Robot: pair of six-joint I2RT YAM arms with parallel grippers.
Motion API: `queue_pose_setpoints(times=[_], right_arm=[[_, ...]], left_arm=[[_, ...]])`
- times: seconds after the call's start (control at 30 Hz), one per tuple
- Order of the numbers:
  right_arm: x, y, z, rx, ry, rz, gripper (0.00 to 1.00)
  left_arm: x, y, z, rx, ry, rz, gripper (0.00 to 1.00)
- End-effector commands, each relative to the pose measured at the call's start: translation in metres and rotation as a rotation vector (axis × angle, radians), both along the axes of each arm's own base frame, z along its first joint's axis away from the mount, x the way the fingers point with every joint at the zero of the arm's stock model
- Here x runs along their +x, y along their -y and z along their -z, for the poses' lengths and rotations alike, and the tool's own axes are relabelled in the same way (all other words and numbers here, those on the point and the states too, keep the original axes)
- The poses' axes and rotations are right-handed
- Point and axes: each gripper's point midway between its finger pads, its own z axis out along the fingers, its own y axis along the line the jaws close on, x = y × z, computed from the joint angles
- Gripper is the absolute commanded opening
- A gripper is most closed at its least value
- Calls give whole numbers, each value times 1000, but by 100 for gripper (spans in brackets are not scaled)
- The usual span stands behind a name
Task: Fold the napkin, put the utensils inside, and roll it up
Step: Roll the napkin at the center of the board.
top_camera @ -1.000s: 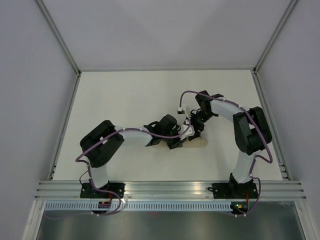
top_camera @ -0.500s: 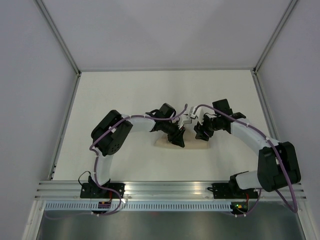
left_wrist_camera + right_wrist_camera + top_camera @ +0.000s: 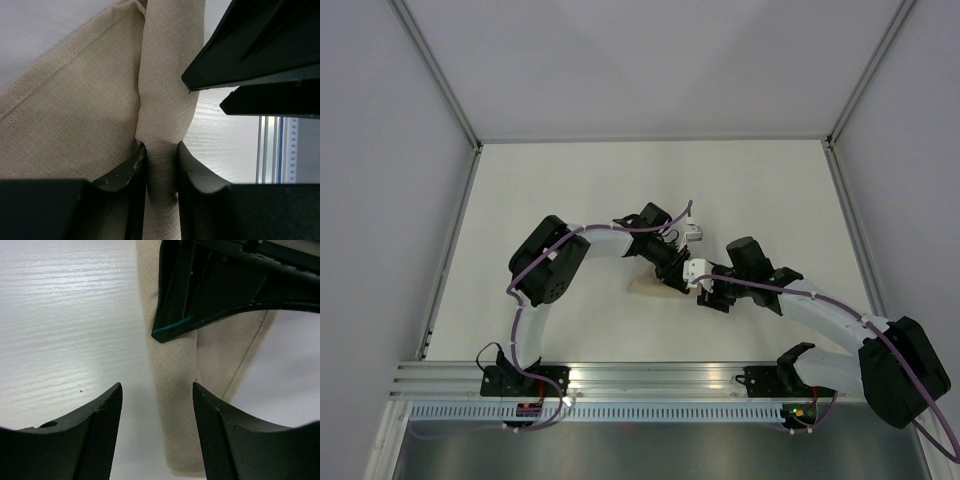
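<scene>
Starting with the top external view, the napkin (image 3: 648,288) lies near the middle of the tabletop (image 3: 570,190) as a folded tan cloth, still partly flat, with a raised fold along its near edge. Only its left part shows, because the rest is under the two end effectors. The left end effector (image 3: 672,272) is down on the cloth from the far side. The right end effector (image 3: 705,292) sits just beside it, toward the cloth's right part. No fork is visible here.

In the left wrist view, the left end effector is closed narrow on a raised ridge of the cloth, with both fingers (image 3: 127,172) pressing the fabric between them. A flatter layer of napkin extends to the left of that ridge. The right end effector's dark fingers cross the upper right corner. Whether they touch the cloth cannot be told.

In the right wrist view, the right end effector stands wide and holds nothing. Its fingertips (image 3: 107,420) hang over bare tabletop and over the napkin's long edge, which passes between them. The left end effector's body fills the top of the view.

Judged status: folding appears done and rolling only just begun. The fork shows in no view, so whether it lies inside cannot be told. What probably remains is to finish the roll and release it.
</scene>
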Motion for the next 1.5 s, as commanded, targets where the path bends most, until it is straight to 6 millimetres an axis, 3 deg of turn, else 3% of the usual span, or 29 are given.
queue_pose_setpoints(times=[0.0, 0.33, 0.5, 0.6, 0.73, 0.8, 0.93, 1.23, 1.27, 1.33, 1.37, 1.43, 1.47], right_arm=[[13, -8, -4, -5, 119, -6, 64], [20, -14, 18, -64, 163, -10, 64], [19, -14, 27, -85, 149, -11, 58], [19, -14, 32, -93, 136, -4, 51], [15, -11, 38, -115, 99, -5, 37], [13, -12, 39, -118, 82, -16, 34], [3, -10, 45, -141, 18, -40, 32], [-8, -12, 51, -163, -99, -75, 29], [-8, -13, 50, -163, -109, -78, 29], [-9, -12, 51, -171, -149, -83, 30], [-7, -15, 51, -167, -170, -91, 30], [-11, -11, 52, -183, -224, -100, 29], [-8, -15, 52, -180, -248, -106, 29]], left_arm=[[-30, -37, 59, 254, -151, -41, 2], [-28, -34, 58, 257, -167, -45, 3], [-29, -33, 55, 254, -175, -43, 7], [-28, -32, 54, 252, -176, -44, 15], [-22, -34, 52, 259, -167, -79, 34], [-14, -32, 46, 234, -144, -101, 38], [5, -29, 21, 176, -79, -177, 45], [50, -37, -39, 29, 64, -375, 48], [61, -33, -60, -34, 134, -398, 48], [68, -41, -66, -42, 178, -459, 49], [78, -43, -87, -87, 253, -505, 50], [79, -52, -96, -111, 295, -558, 50], [88, -54, -119, -166, 368, -607, 50]])
